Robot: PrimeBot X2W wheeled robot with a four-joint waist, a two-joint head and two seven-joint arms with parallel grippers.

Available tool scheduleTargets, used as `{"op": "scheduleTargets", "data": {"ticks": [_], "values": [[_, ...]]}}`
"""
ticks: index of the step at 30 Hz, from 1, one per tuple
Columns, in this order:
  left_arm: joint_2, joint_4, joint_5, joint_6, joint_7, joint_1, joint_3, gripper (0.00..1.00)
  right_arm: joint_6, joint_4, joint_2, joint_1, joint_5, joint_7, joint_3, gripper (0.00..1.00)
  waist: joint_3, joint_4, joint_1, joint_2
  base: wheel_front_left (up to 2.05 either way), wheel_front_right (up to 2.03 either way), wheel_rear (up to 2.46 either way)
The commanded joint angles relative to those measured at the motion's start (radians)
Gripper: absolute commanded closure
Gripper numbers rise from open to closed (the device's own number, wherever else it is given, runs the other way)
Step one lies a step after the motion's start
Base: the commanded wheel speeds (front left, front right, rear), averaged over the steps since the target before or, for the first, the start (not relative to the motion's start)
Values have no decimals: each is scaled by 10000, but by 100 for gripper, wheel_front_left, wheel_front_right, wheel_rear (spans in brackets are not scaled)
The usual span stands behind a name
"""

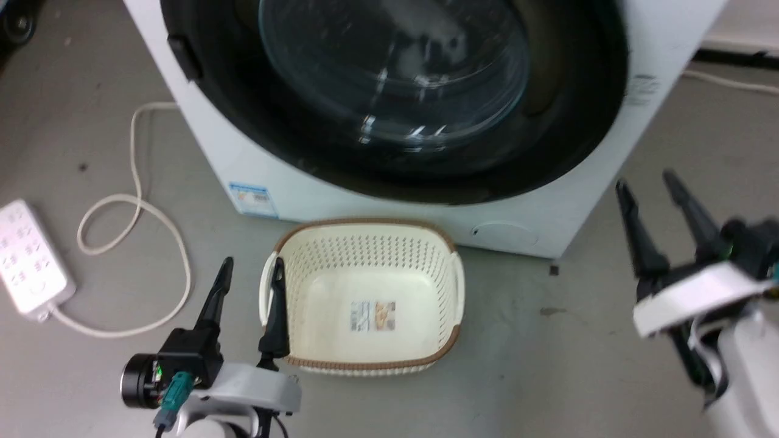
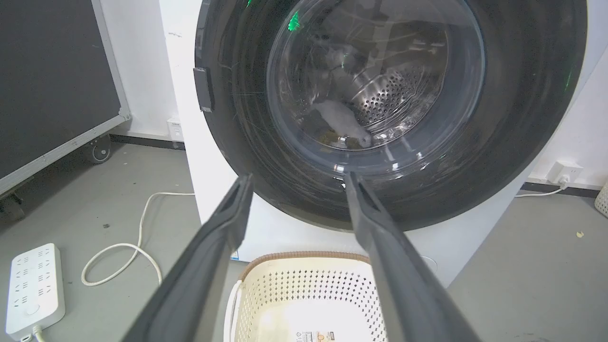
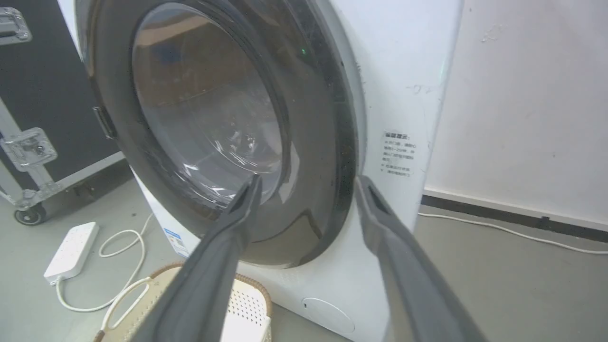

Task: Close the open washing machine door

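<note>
Right pincer [image 1: 645,181] gapes near washing machine door [image 1: 395,79]: glossy black rim, glass bowl.

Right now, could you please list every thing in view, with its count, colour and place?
Round washing machine door, glossy black rim, clear glass bowl: one, black, machine front.
White box-shaped washing machine: one, white, on grey floor.
Cream perforated plastic basket, brown rim: one, cream, before machine.
White plastic power strip: one, white, floor, left.
Looped white cable: one, white, beside the strip.
Black wheeled case: one, black, left of machine.
Left tool: one, dark, open, basket's left edge.
Right tool: one, dark, open, right of basket.
</note>
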Motion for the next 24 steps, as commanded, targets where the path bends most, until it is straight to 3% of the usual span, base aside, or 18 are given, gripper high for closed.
{"op": "scheduleTargets", "data": {"ticks": [1, 10, 24], "values": [[14, 24, -60, -22, -43, 130, 66, 0, -7, -172, 198, 347, -164, -39, -174, 0, -550, -446, 3, -1, 0, 0, 0], [39, 178, -76, -304, -43, 944, 436, 0, -7, -1903, 2207, 3209, -1737, -42, -2059, 0, -1304, -901, 3, -1, 0, 0, 0], [98, 537, 325, -424, -43, 1303, 248, 0, -7, -2549, 2674, 4256, -2591, -43, -2182, 0, -1449, -713, 3, -1, 0, 0, 0]]}}
